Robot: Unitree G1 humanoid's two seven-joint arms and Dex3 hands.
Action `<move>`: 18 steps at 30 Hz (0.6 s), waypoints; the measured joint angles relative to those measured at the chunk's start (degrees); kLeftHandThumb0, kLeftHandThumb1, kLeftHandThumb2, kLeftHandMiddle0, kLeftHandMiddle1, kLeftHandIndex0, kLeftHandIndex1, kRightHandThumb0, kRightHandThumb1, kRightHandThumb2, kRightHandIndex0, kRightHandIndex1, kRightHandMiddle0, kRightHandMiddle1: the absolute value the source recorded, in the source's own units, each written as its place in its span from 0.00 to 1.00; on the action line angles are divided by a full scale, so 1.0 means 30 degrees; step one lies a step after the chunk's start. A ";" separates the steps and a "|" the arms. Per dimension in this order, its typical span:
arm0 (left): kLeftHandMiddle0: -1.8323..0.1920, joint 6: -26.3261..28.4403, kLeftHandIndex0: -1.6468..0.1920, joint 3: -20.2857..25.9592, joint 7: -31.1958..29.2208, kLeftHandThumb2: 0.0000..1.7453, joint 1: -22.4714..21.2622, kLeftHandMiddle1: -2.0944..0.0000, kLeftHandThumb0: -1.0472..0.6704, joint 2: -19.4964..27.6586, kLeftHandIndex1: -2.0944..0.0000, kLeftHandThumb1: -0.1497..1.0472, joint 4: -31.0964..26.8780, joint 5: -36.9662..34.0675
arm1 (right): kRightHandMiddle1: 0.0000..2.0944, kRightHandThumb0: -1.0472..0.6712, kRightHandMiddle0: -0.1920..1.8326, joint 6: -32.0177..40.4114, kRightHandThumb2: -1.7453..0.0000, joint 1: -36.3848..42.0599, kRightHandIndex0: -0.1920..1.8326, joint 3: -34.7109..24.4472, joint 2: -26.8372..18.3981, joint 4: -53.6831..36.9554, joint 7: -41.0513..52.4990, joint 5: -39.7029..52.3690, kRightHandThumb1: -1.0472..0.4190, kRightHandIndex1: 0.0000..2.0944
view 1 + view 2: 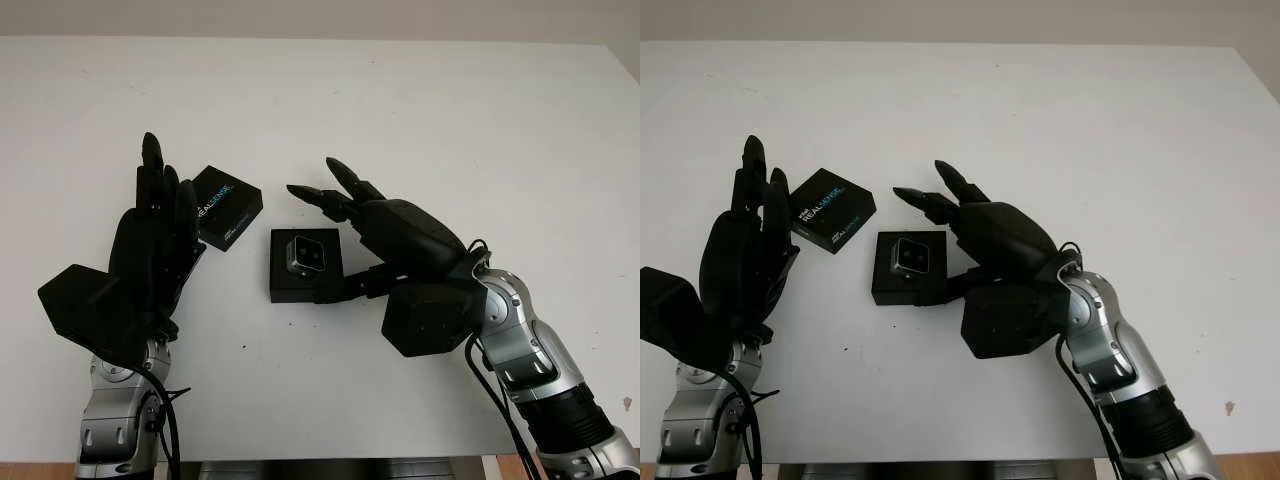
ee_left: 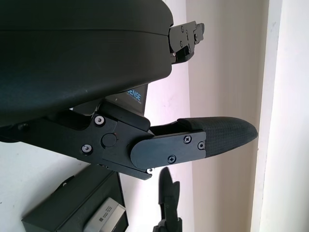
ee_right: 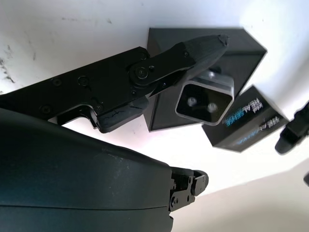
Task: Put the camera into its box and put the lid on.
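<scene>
The black box base (image 1: 283, 285) sits mid-table with the silver camera (image 1: 305, 254) lying inside it, lenses up. The lid (image 1: 226, 205), black with blue-and-white lettering, lies separately just left of and behind the base. My right hand (image 1: 340, 235) is open at the base's right side. Its fingers reach over the far right corner, and its thumb (image 3: 178, 63) lies along the near edge. My left hand (image 1: 165, 195) is open and stands upright immediately left of the lid, holding nothing. The right wrist view has camera (image 3: 205, 99) and lid (image 3: 244, 123) side by side.
The white table (image 1: 420, 110) stretches far behind and to the right of the hands. Its near edge runs just below both forearms.
</scene>
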 measured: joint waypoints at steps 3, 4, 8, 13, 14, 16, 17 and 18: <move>1.00 -0.0012 1.00 -0.0008 -0.0008 0.33 0.0000 1.00 0.12 0.0000 1.00 1.00 0.0000 0.0006 | 0.06 0.12 0.11 -0.0323 0.97 0.0059 0.01 -0.0215 0.0342 0.0030 -0.1049 0.0421 0.05 0.00; 1.00 -0.0012 1.00 -0.0008 -0.0010 0.33 0.0001 1.00 0.12 0.0000 1.00 1.00 0.0000 0.0005 | 0.06 0.13 0.12 -0.0589 0.97 0.0075 0.01 -0.0363 0.0530 0.0067 -0.1551 0.0583 0.05 0.01; 1.00 -0.0029 1.00 -0.0014 -0.0027 0.34 0.0003 1.00 0.12 0.0000 1.00 1.00 0.0000 0.0006 | 0.10 0.18 0.18 -0.2471 0.97 0.0114 0.08 -0.0865 0.0897 0.0808 -0.3219 0.1518 0.04 0.04; 1.00 -0.0054 1.00 -0.0015 -0.0008 0.34 0.0004 1.00 0.12 -0.0001 1.00 1.00 0.0000 0.0012 | 0.15 0.19 0.27 -0.5245 0.96 0.0415 0.17 -0.0953 0.0499 0.1875 -0.3845 0.1881 0.02 0.08; 1.00 -0.0052 1.00 -0.0011 -0.0008 0.33 0.0005 1.00 0.12 -0.0002 1.00 1.00 0.0000 0.0011 | 0.17 0.19 0.28 -0.5759 0.96 0.0426 0.17 -0.0952 0.0302 0.2062 -0.3902 0.1819 0.01 0.08; 1.00 -0.0046 1.00 -0.0014 0.0003 0.33 0.0008 1.00 0.12 -0.0003 1.00 1.00 -0.0001 0.0011 | 0.18 0.19 0.29 -0.6525 0.96 0.0425 0.18 -0.0954 -0.0035 0.2403 -0.3942 0.1725 0.01 0.07; 1.00 -0.0034 1.00 -0.0016 0.0014 0.33 0.0008 1.00 0.12 -0.0004 1.00 1.00 -0.0001 0.0012 | 0.20 0.19 0.28 -0.6760 0.97 0.0426 0.18 -0.0953 -0.0141 0.2507 -0.3897 0.1745 0.01 0.07; 1.00 -0.0024 1.00 -0.0020 0.0016 0.33 0.0010 1.00 0.12 -0.0007 1.00 1.00 -0.0006 0.0012 | 0.23 0.19 0.27 -0.6972 0.97 0.0425 0.19 -0.0953 -0.0256 0.2582 -0.3812 0.1813 0.00 0.06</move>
